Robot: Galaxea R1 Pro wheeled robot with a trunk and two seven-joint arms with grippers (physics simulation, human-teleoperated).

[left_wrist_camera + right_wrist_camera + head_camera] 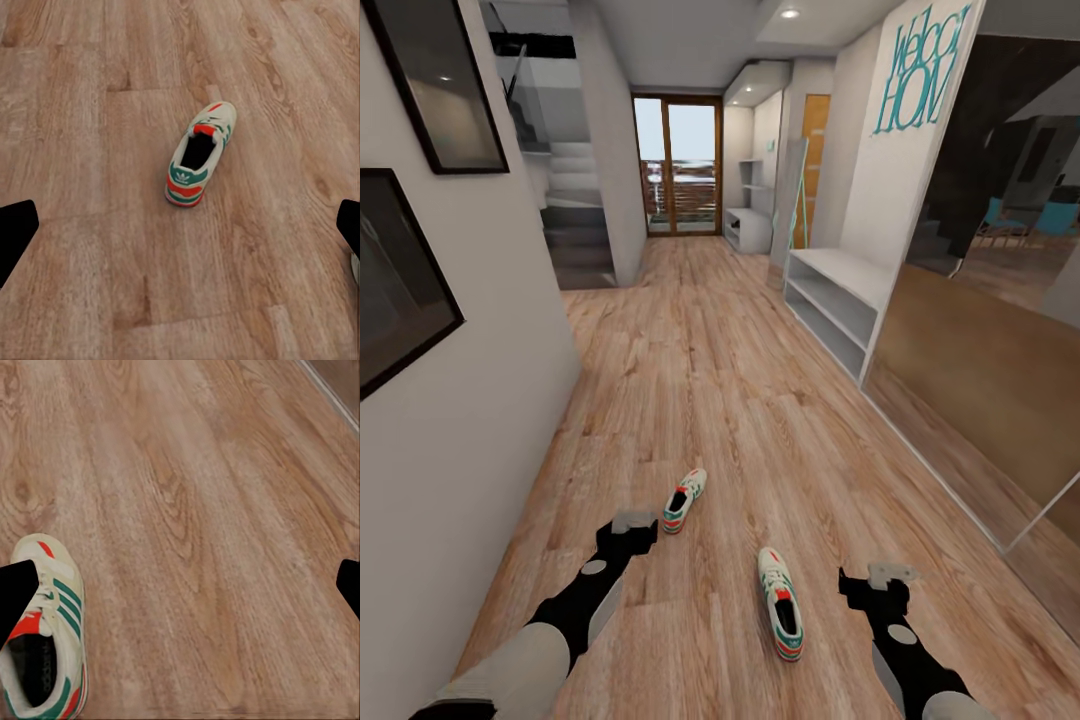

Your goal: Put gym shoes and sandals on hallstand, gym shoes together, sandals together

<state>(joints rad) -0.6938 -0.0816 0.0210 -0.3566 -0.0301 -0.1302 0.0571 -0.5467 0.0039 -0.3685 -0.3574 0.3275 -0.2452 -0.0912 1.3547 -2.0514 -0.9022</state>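
Sneakers, two small white lace-up ones with green stripes, are seen low in the head frame: one (684,500) beside the released left gripper (632,527), one (781,602) near the released right gripper (877,582). They are judged light and soft; the stiffer heel collar should be gripped.

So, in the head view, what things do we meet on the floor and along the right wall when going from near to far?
Nearer gym shoe → farther gym shoe → low grey two-shelf bench → leaning tall mirror → hallstand with upper shelves → glass door.
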